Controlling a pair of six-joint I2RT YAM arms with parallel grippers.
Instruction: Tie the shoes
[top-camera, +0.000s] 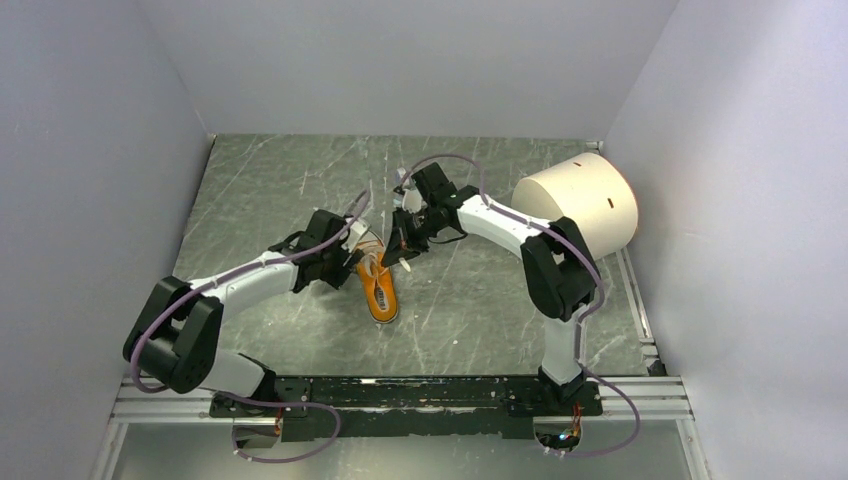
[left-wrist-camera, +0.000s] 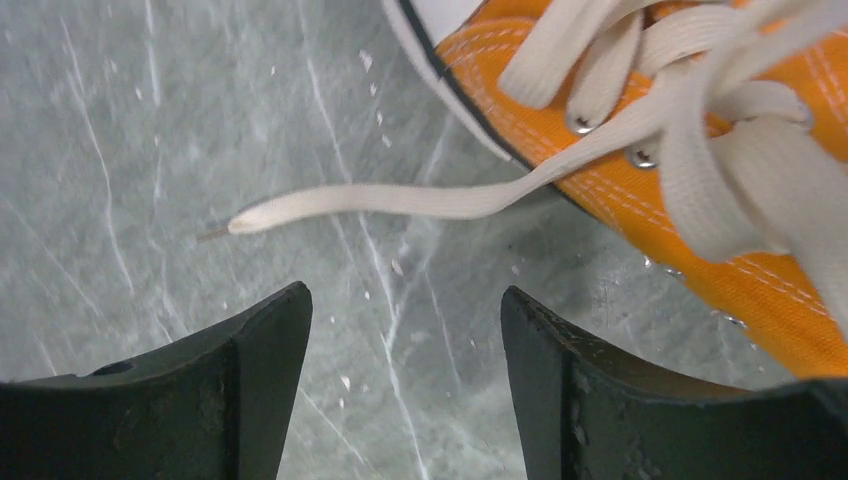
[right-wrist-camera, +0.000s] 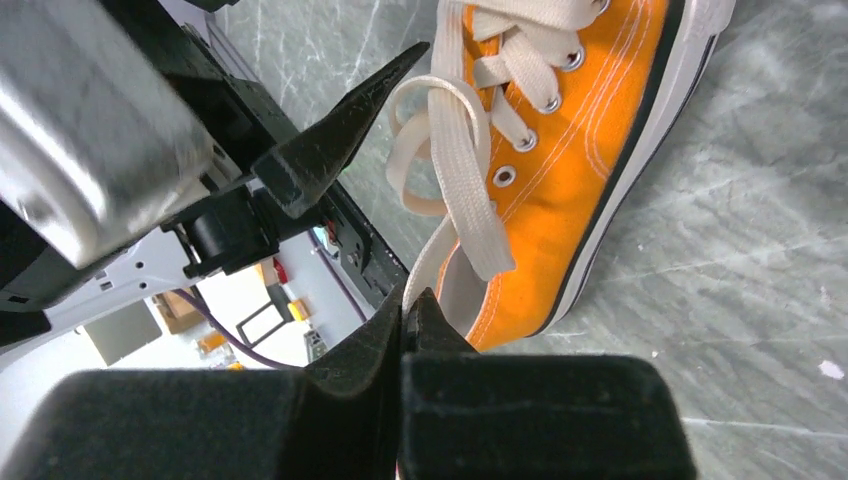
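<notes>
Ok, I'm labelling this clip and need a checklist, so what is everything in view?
orange canvas low-top sneaker: one, orange with white sole, table centre.
cream-white laces: one set, threaded in the sneaker; one end loose on the table.
large cream cylinder: one, cream, far right by the wall.
grey marbled tabletop: one, grey, under everything.
left gripper: one, black, open near the loose end.
right gripper: one, black, shut on a lace strand.

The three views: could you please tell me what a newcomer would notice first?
The orange sneaker lies at the middle of the table. The right gripper is shut on a lace beside the shoe, while the left gripper stands open above the tabletop, a loose lace end lying just ahead of it.
</notes>
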